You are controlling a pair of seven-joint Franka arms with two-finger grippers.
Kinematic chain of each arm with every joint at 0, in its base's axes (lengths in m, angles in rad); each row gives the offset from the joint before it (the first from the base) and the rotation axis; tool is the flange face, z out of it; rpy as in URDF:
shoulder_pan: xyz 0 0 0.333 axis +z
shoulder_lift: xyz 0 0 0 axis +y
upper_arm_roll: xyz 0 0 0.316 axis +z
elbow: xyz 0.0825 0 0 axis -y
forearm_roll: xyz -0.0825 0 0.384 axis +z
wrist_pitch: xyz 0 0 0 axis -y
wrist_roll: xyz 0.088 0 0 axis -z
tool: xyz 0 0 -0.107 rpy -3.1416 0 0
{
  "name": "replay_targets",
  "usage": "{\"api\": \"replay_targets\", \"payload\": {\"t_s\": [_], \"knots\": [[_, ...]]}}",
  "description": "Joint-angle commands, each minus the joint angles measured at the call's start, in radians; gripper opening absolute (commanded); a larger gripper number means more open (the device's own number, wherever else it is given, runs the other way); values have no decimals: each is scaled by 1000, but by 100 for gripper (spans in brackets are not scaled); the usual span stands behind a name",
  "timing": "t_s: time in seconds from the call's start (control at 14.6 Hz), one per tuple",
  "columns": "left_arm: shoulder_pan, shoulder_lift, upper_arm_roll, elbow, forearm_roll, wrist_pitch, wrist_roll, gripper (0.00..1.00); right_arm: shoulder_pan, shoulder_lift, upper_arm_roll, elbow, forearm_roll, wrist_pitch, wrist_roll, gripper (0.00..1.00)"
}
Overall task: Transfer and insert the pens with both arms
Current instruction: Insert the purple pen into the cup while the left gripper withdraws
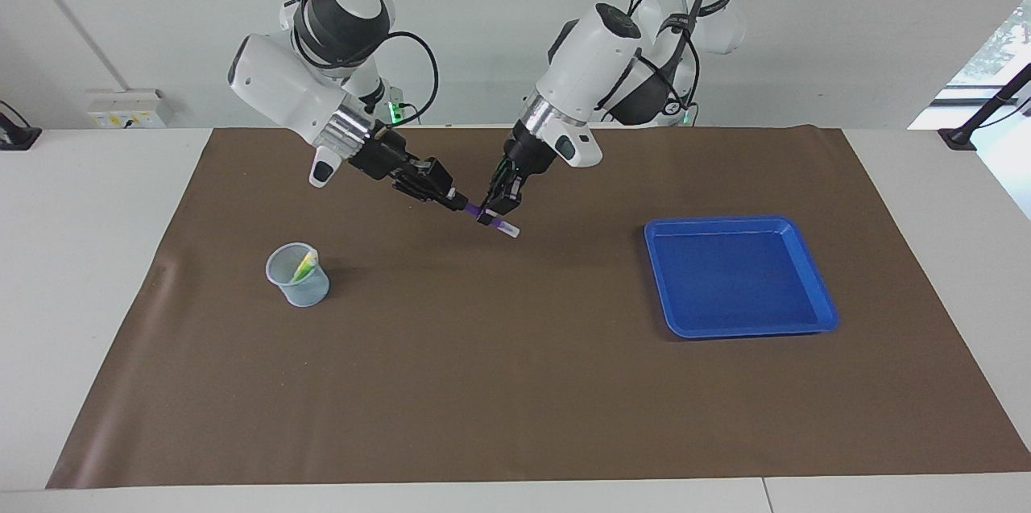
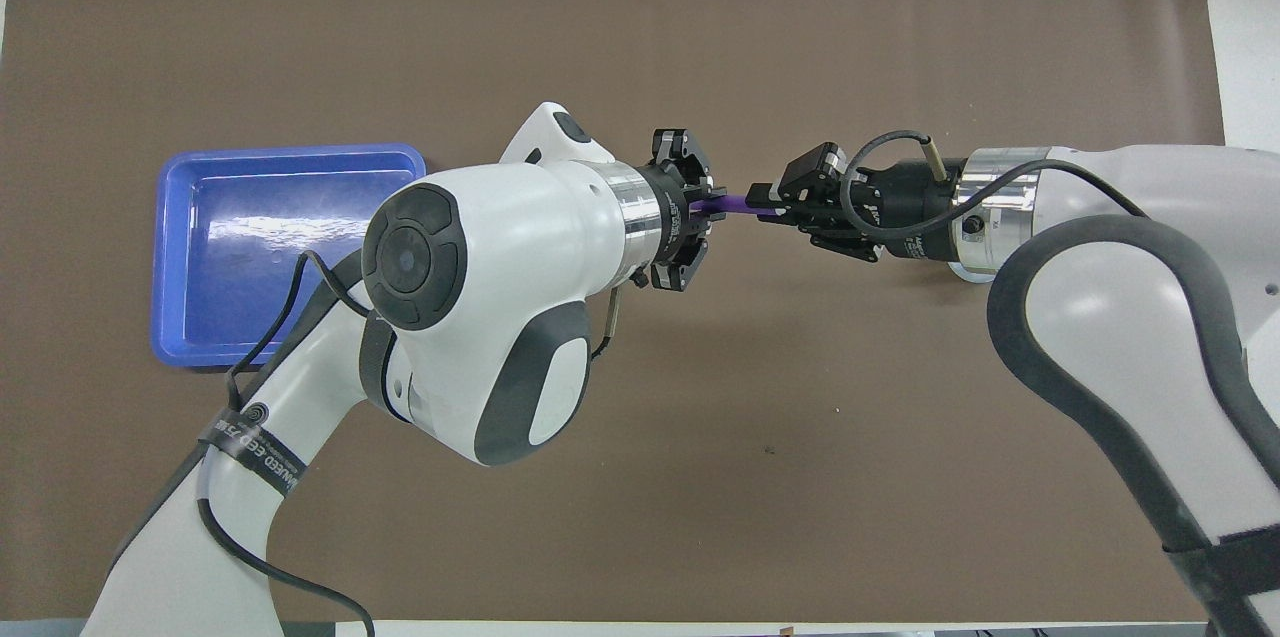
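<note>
Purple slim marker pen with a pale cap hangs over the brown mat on the worktop, clenched at once by the right hand on its barrel and the left hand nearer the cap.

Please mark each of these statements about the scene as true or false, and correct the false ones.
1. Both grippers hold the purple pen above the mat. True: left gripper and right gripper are both shut on it.
2. The blue tray holds two pens. False: no pen lies in it.
3. The clear cup lies tipped over. False: it stands upright.
4. A yellow pen and a green pen stand in the cup. True.
5. The cup stands toward the right arm's end of the table. True.
</note>
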Motion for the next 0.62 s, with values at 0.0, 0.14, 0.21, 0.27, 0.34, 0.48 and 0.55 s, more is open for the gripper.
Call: {"api": "replay_targets", "payload": {"t_s": [0.0, 0.14, 0.21, 0.27, 0.34, 0.48, 0.55], "knots": [[-18, 13, 11, 10, -2, 8, 0, 0, -1, -22, 8, -16, 16, 10, -1, 0], [-9, 13, 11, 12, -2, 4, 6, 10, -1, -22, 8, -16, 16, 10, 1, 0], [-4, 13, 15, 12, 1, 1, 14, 86, -1, -22, 8, -16, 16, 7, -1, 0], [-2, 11, 19, 12, 12, -6, 37, 100, -2, -22, 8, -15, 16, 2, -7, 0], [11, 8, 19, 10, 16, -14, 55, 100, -2, -22, 6, -12, 14, -1, -11, 0], [37, -3, 19, -1, 33, -60, 171, 100, -14, -16, 4, 2, -3, -30, -34, 0], [62, -15, 19, -7, 35, -113, 269, 100, -30, -10, 0, 22, -12, -74, -51, 0]]}}
